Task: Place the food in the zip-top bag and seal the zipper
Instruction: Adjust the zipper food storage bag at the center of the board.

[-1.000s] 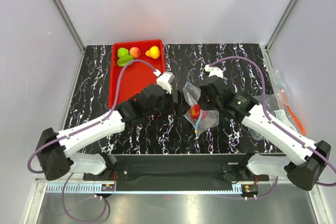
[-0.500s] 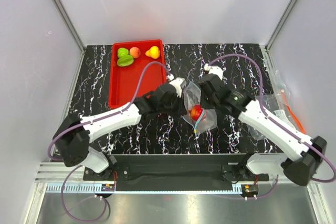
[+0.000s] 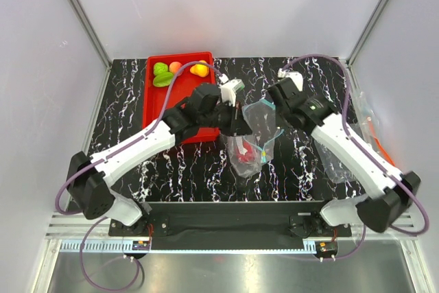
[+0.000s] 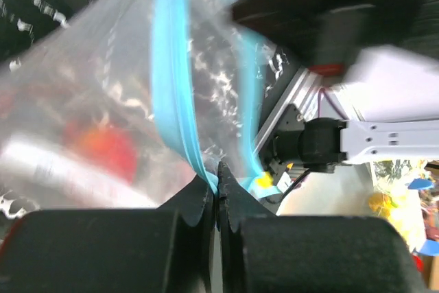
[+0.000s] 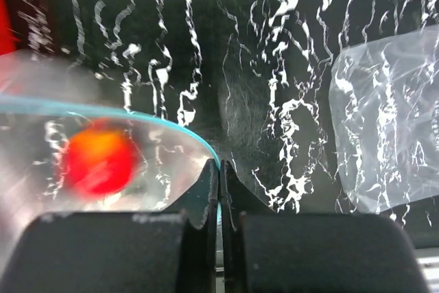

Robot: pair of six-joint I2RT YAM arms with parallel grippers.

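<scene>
Top: zip-top bag (image 3: pixel 257 125) held up just R of red tray (image 3: pixel 152 111), long axis far-to-near, mouth at far end, red apple (image 3: pixel 245 154) at near end; pear (image 3: pixel 199 70), peach (image 3: pixel 175 66), 2 greens (image 3: pixel 162 74) in tray's far end. L wrist shows what top hides: left gripper (image 4: pixel 217 178) pinched tight on zipper (image 4: pixel 171 66). R wrist: right gripper (image 5: pixel 219 169) also clamped on that teal strip, apple seen thru the bag.

left gripper (image 4: pixel 217 173): jaws went from wide apart to pinched on zipper (image 4: pixel 173 80) | left arm: swung across red tray's (image 3: pixel 154 97) near-right corner | zip-top bag (image 3: pixel 259 123): was slumped right of tray, now lifted, mouth stretched open | right gripper (image 5: pixel 219 167): pulled farther right of tray | red apple (image 5: pixel 99 160): sunk to bag's low end
</scene>
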